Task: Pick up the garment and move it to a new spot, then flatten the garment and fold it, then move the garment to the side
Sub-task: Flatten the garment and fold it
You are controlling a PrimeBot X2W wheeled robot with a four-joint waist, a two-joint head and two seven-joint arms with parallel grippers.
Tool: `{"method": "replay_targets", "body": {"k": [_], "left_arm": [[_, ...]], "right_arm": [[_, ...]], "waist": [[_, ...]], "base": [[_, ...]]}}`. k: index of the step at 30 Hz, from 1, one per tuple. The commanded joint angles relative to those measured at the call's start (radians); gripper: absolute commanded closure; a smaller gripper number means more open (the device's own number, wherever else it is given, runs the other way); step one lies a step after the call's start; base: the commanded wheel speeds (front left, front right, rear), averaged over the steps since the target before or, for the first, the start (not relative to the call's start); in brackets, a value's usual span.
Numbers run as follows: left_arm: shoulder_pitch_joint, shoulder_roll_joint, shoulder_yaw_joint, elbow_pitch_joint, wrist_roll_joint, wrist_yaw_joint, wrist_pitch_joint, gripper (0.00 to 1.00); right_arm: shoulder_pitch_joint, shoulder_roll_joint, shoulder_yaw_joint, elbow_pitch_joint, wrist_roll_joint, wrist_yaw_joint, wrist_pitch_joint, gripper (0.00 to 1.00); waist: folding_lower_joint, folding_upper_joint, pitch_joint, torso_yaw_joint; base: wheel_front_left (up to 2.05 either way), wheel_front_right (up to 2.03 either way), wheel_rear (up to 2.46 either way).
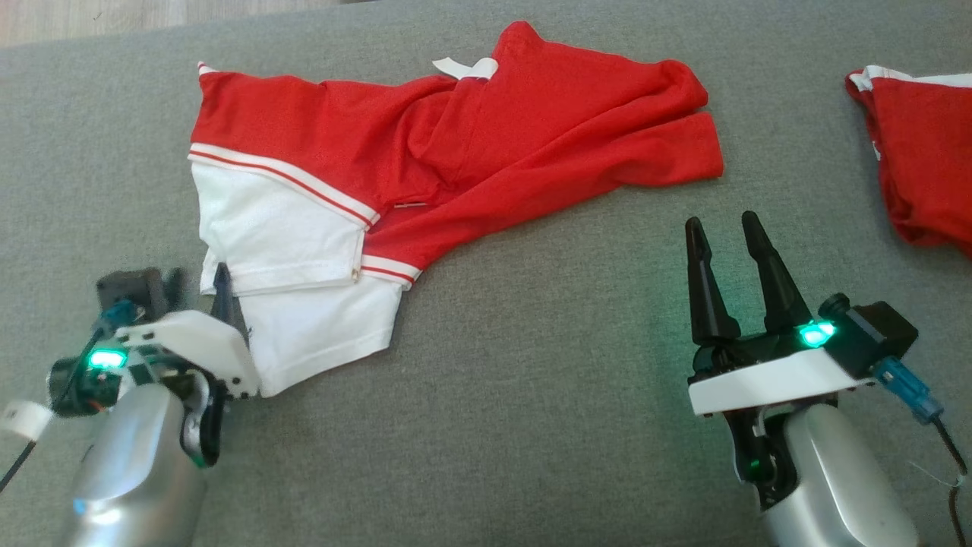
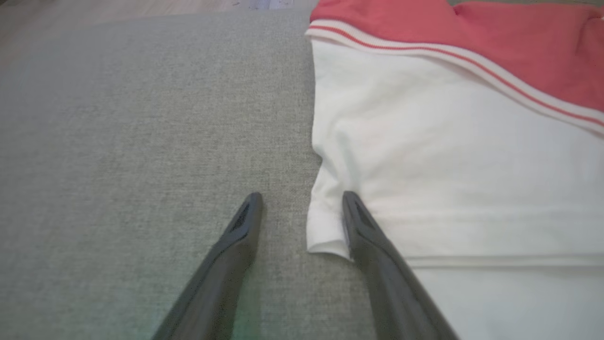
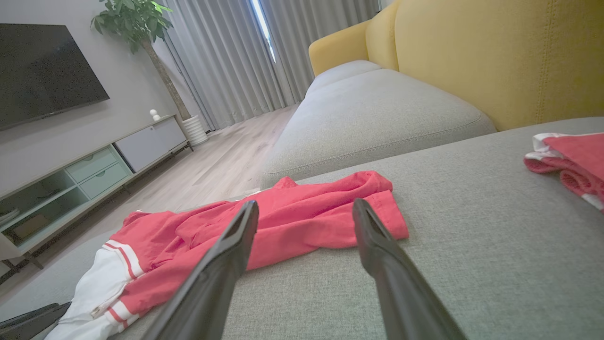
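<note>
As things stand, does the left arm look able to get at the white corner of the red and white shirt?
Probably yes. The left tool stands open at the shirt's white corner, one finger over the fabric, the other over bare grey cushion; nothing lies between.

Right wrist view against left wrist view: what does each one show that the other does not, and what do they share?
Right wrist view: television, plant, yellow sofa back, second red garment, open right hand. Left wrist view: open left hand astride the white edge of the garment, up close. Both: that red-and-white garment on the grey cushion.
</note>
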Motion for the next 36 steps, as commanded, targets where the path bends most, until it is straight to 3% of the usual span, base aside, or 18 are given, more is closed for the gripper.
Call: {"method": "replay_targets", "body": {"k": [1, 7, 12, 21, 29, 36], "left_arm": [[0.017, 0.020, 0.003, -0.001, -0.003, -0.012, 0.022, 1.00], [0.021, 0.028, 0.000, -0.030, -0.016, -0.015, 0.041, 1.00], [0.023, 0.034, 0.020, -0.079, -0.031, -0.012, -0.010, 1.00], [-0.021, 0.027, 0.107, -0.287, -0.123, -0.029, -0.103, 1.00], [-0.228, 0.056, 0.161, -0.438, -0.179, 0.008, 0.009, 1.00], [-0.536, 0.132, 0.183, -0.306, -0.182, 0.040, 0.140, 1.00]], "right_arm": [[-0.031, 0.002, 0.024, -0.033, 0.006, -0.001, -0.011, 0.00], [-0.035, 0.002, 0.026, -0.031, 0.010, -0.001, -0.011, 0.00], [-0.033, 0.002, 0.028, -0.026, 0.015, -0.001, -0.011, 0.00], [-0.029, 0.002, 0.038, -0.024, 0.021, -0.001, -0.011, 0.00], [-0.057, 0.002, 0.049, -0.048, 0.031, -0.001, -0.011, 0.00], [-0.108, 0.002, 0.086, -0.087, 0.048, -0.001, -0.011, 0.00]], "waist": [[0.0000, 0.0000, 0.000, 0.000], [0.0000, 0.0000, -0.005, -0.003], [0.0000, 0.0000, -0.021, -0.004], [0.0000, 0.0000, -0.042, -0.016], [0.0000, 0.0000, 0.031, -0.063], [0.0000, 0.0000, 0.144, -0.136]], "base": [[0.00, 0.00, 0.00], [0.00, 0.00, 0.00], [0.00, 0.00, 0.00], [0.00, 0.00, 0.00], [0.00, 0.00, 0.00], [0.00, 0.00, 0.00]]}}
